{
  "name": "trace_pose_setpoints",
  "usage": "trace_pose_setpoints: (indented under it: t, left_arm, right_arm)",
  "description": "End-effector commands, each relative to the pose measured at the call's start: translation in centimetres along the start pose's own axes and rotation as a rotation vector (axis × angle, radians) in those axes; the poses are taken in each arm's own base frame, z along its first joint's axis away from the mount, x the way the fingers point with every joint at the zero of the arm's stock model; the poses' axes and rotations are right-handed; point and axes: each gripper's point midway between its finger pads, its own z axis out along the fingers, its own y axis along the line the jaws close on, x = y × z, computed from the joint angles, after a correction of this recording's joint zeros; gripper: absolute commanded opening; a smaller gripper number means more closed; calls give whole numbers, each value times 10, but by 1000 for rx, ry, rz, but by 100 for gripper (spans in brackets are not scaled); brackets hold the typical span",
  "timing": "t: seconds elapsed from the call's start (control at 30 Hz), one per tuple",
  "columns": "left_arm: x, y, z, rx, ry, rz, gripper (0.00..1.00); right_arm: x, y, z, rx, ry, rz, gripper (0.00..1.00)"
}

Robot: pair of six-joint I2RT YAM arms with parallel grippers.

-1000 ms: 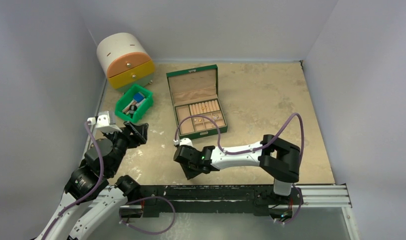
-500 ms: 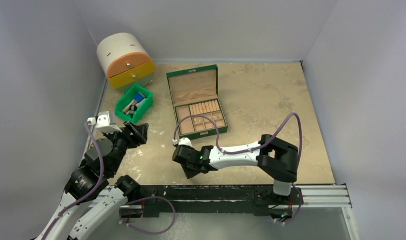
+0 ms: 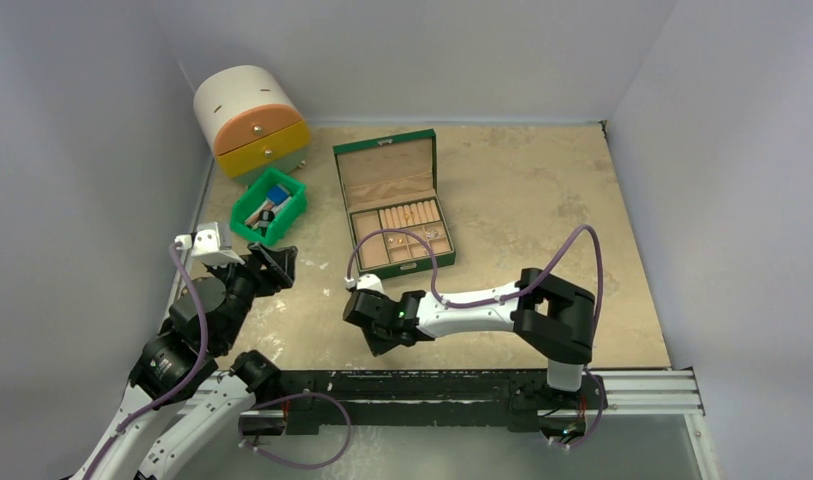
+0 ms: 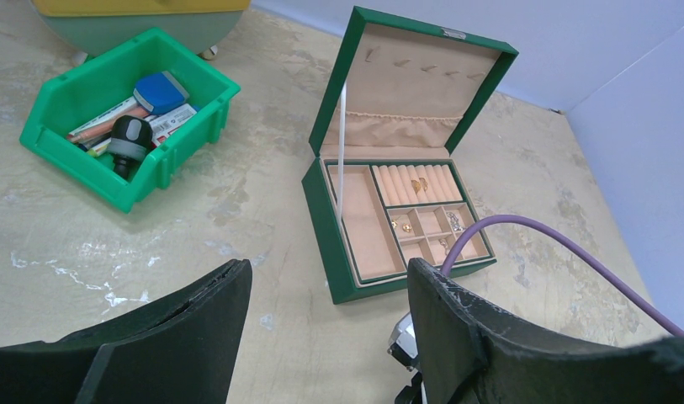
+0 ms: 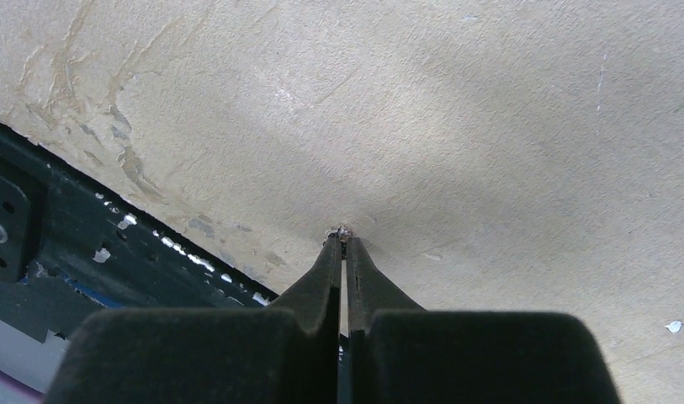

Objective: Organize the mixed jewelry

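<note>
My right gripper (image 5: 342, 238) is shut, its tips pinching a tiny silver jewelry piece (image 5: 341, 229) right at the tabletop near the front rail; in the top view it sits low at the table's front (image 3: 380, 335). The open green jewelry box (image 3: 397, 215) holds several small gold and silver pieces in its compartments (image 4: 422, 220). My left gripper (image 4: 330, 295) is open and empty, held above the table at the left, looking toward the box.
A green plastic bin (image 3: 269, 206) with blue and wooden bits stands left of the box, also in the left wrist view (image 4: 124, 126). A white, orange and yellow drawer unit (image 3: 250, 122) is at the back left. The black front rail (image 5: 86, 244) is close to my right fingertips.
My right gripper has shifted slightly left along the front of the table. The left arm has not moved.
</note>
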Motion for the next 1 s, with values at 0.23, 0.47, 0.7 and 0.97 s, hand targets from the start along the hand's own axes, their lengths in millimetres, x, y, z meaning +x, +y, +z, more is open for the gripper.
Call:
trace_pose_setpoints:
  t: [0.23, 0.47, 0.7, 0.97]
  left_arm:
    - [-6, -4, 2, 13, -28, -26, 68]
    - [-6, -5, 3, 14, -28, -26, 68]
    - [-6, -5, 2, 16, -27, -24, 68]
    - [-7, -4, 3, 12, -29, -24, 68]
  right_arm:
    - [-18, -15, -26, 61, -98, 30, 0]
    - [-37, -33, -47, 87, -164, 72, 0]
    - [-81, -75, -79, 126, -274, 124, 0]
    - [-138, -126, -105, 203, -393, 151, 0]
